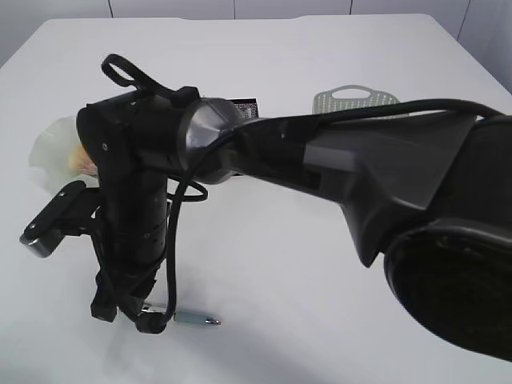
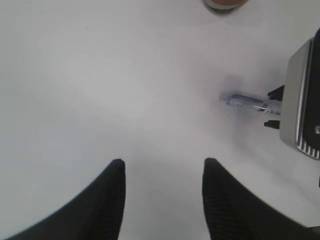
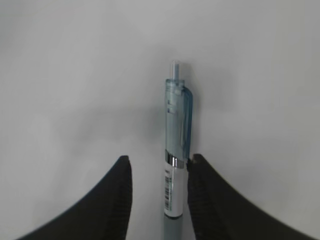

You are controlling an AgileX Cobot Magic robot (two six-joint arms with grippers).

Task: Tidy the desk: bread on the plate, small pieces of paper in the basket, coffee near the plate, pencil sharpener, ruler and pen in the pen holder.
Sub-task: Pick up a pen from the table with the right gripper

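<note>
The pen (image 3: pixel 176 130), clear blue with a white label, lies on the white desk (image 1: pixel 320 264) near its front. My right gripper (image 3: pixel 160 165) stands open above it: one finger is near the clip side and a gap shows at the other. In the exterior view that gripper (image 1: pixel 132 316) points straight down over one end of the pen (image 1: pixel 198 320). My left gripper (image 2: pixel 162 165) is open over bare desk, with the pen (image 2: pixel 245 102) ahead to its right. The plate (image 1: pixel 50 148) holds the bread (image 1: pixel 80 160) at the left. The basket (image 1: pixel 352 100) and the pen holder (image 1: pixel 244 106) stand behind the arm. Coffee, ruler and pencil sharpener are out of view.
My right arm (image 1: pixel 336 168) stretches across the middle of the exterior view and hides much of the desk. A round brownish object (image 2: pixel 225 4) is cut off at the top edge of the left wrist view. The right arm's wrist camera block (image 2: pixel 302 115) sits beside the pen.
</note>
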